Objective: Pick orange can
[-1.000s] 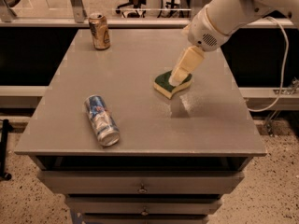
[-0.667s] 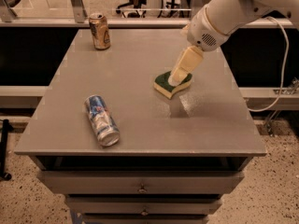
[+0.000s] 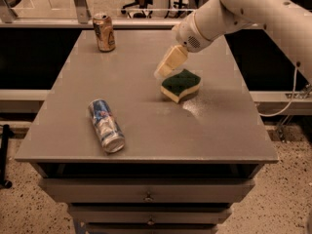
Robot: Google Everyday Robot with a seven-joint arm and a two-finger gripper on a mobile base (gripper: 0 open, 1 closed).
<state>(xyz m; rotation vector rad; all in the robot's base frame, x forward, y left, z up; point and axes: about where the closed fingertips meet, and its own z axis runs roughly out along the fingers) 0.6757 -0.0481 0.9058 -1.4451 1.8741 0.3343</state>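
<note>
The orange can (image 3: pixel 104 31) stands upright at the far left corner of the grey table (image 3: pixel 146 140). It is orange-gold with a silver top rim. My gripper (image 3: pixel 168 65) hangs from the white arm (image 3: pixel 229 11) above the table's middle, just left of and above a sponge. It is well to the right of the orange can and nearer the front, and it holds nothing that I can see.
A green and yellow sponge (image 3: pixel 181 84) lies right of centre, just under the gripper. A blue-and-silver can (image 3: pixel 106 126) lies on its side at the front left. Drawers sit below the table's front edge (image 3: pixel 146 159). A railing and chairs are behind.
My gripper has moved left and a little farther back, from over the sponge's right side to its left edge. The cans and the sponge have not moved.
</note>
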